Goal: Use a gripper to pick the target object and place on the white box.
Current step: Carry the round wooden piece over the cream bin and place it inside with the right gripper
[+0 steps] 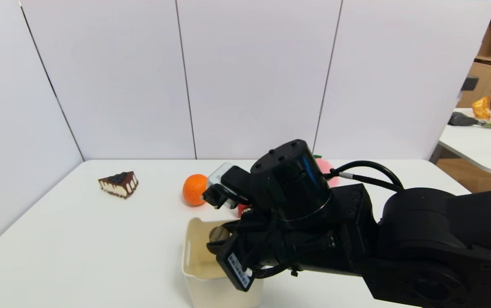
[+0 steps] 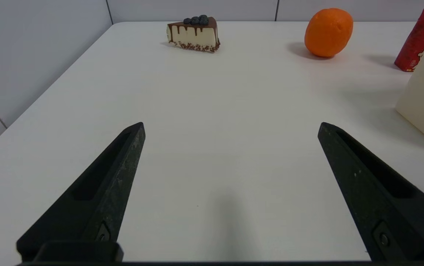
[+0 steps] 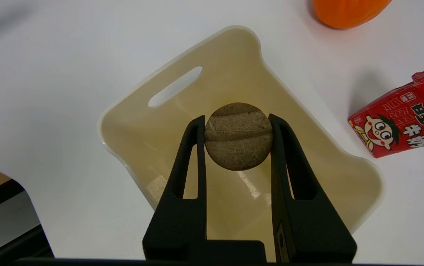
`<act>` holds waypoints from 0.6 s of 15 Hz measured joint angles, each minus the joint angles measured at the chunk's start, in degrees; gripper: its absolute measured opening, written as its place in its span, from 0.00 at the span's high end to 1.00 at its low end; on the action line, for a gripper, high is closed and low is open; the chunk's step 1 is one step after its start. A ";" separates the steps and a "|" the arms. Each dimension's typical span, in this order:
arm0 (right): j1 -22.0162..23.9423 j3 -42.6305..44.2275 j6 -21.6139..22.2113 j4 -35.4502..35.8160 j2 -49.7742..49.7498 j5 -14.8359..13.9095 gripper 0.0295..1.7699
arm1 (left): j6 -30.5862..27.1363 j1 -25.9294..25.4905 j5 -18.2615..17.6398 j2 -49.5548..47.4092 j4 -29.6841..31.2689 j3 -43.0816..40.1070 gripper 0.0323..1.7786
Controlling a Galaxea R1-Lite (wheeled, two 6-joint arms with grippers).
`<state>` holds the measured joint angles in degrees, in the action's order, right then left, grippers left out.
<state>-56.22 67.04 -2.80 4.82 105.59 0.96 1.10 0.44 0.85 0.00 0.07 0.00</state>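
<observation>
Right gripper (image 3: 238,127) fingers clamping target object (image 3: 238,136) above white box (image 3: 123,111), orange (image 1: 194,189) and red carton (image 3: 400,118) nearby, left gripper (image 2: 230,133) fingers spread

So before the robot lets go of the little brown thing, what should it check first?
1. Right gripper fingers clamp the brown cork piece on both sides: ok.
2. Cork piece hangs over the white box opening, not the rim: ok.
3. Box inside is free of other things where visible: ok.
4. How high the cork piece sits above the box floor: cannot tell.
5. Red carton and orange lie outside the box, apart from it: ok.
6. Left gripper is open over bare table, away from the box: ok.
</observation>
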 joint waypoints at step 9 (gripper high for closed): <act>0.41 0.10 -0.50 0.09 2.80 -0.12 0.68 | 0.02 0.00 0.00 0.00 0.00 0.00 0.05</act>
<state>-55.81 67.13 -3.30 4.90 108.40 0.84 1.12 0.44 0.85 0.00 0.07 0.00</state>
